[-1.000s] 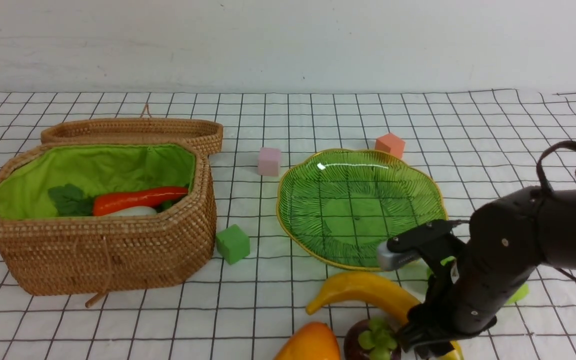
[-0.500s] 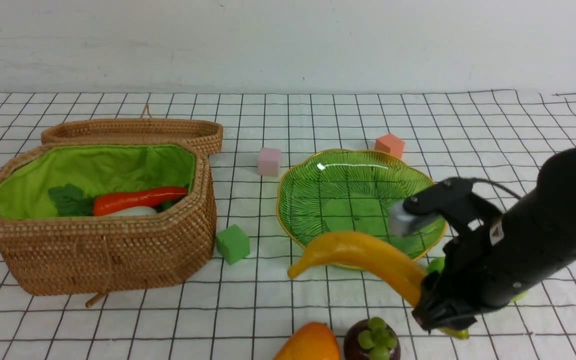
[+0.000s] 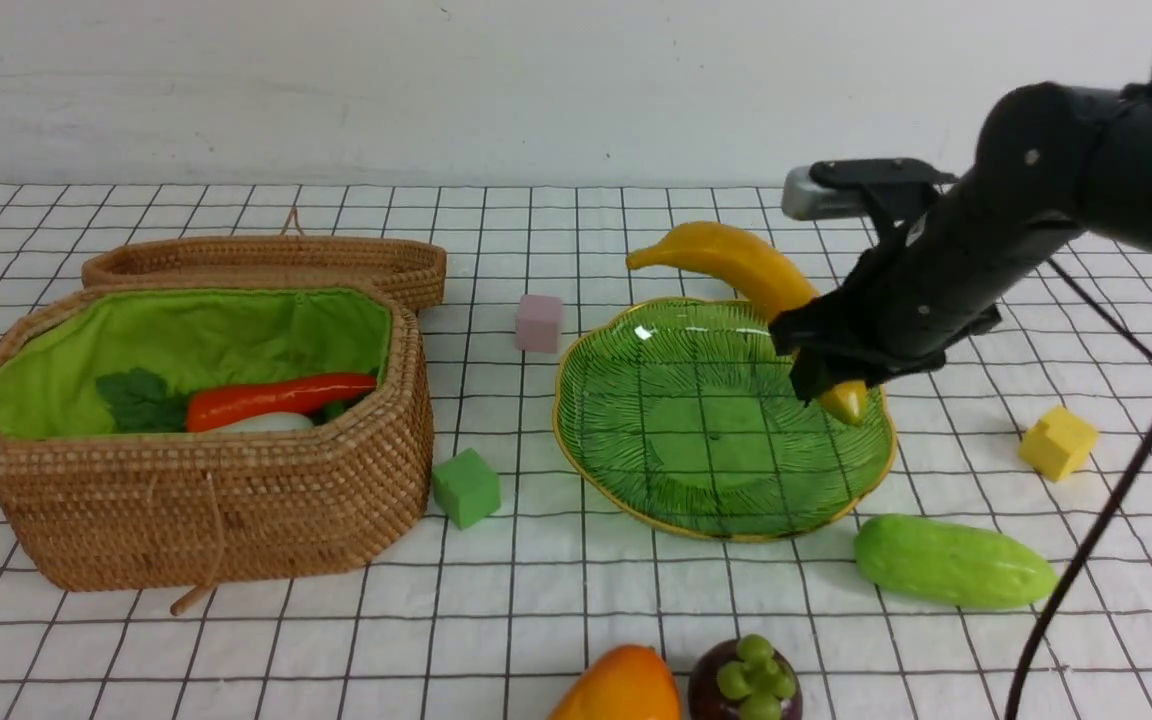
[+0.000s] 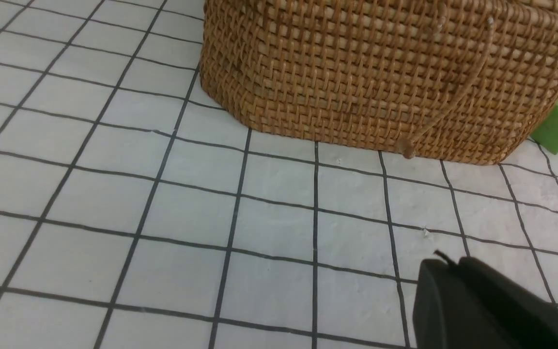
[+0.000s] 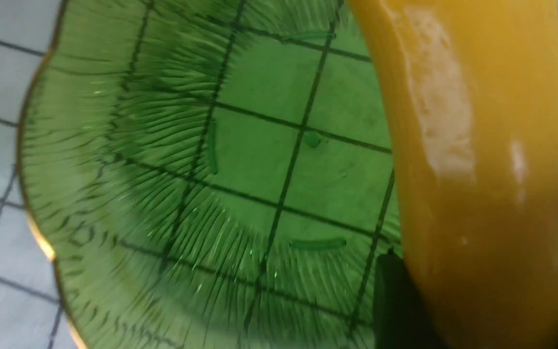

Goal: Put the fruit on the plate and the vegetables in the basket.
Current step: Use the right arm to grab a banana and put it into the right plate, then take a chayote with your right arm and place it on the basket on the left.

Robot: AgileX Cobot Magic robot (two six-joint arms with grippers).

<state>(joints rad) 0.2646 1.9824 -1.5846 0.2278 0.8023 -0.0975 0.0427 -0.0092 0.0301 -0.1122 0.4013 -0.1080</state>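
Grid-checked cloth is laid over the worktop, where the basket is stood open at the left, red chilli pepper and radish already inside, and the plate lies bare at centre. The banana is held over the plate's far right part, grasped near one end by the right end effector, evidently for lowering; the left end effector is clenched near the basket, with nothing seen in it. Cucumber, mango and mangosteen lie on the cloth; no writing is legible.

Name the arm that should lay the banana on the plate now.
Right. The right gripper holds the banana in the air over the plate, so it need only lower and release. The left gripper sits shut near the basket, holding nothing.
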